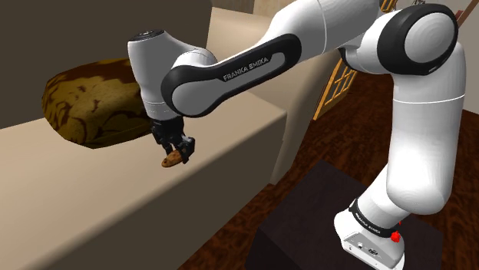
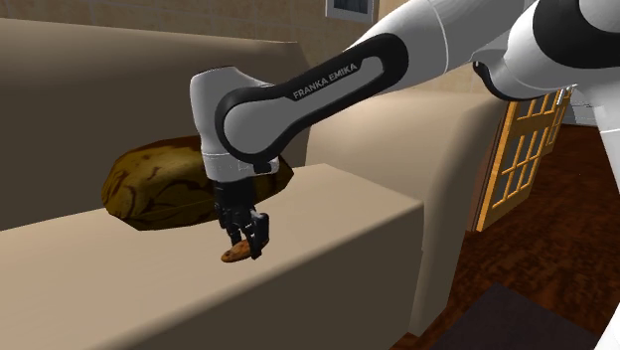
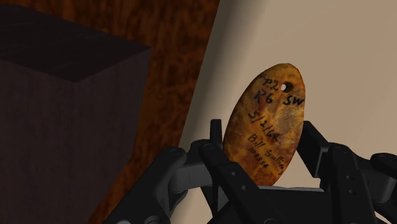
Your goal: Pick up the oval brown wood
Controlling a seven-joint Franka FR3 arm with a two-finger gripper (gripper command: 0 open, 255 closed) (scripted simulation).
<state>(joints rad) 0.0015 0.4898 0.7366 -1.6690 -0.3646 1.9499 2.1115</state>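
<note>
Plainly the gripper (image 1: 178, 147) is closed on the oval brown wood (image 1: 170, 160), its two black fingers clasping the piece at one end while the rest juts out beyond the tips. The piece hangs close over the beige sofa seat (image 1: 92, 199), just in front of the mottled brown cushion (image 1: 92, 103); whether it is quite clear of the seat I cannot tell. In the wrist view the oval (image 3: 267, 130) shows a flat, rust-brown face with black handwriting on it and a small hole (image 3: 289, 84) near the far end, and the fingers (image 3: 316, 149) flank its near end. Whether the pads bear on the rim or on the faces is not plain. I judge it a thin, stiff, light slice that will neither bend nor crush under the pinch, though its hard surface and rounded outline give the pads little to bite on. So held by one end, it may pivot or slide out if the arm jerks. A hold nearer the middle, across the narrow width and away from the hole, would probably be steadier. Beyond the sofa's edge lie the dark stand (image 3: 63, 95) and the brown wooden floor (image 3: 184, 38).
</note>
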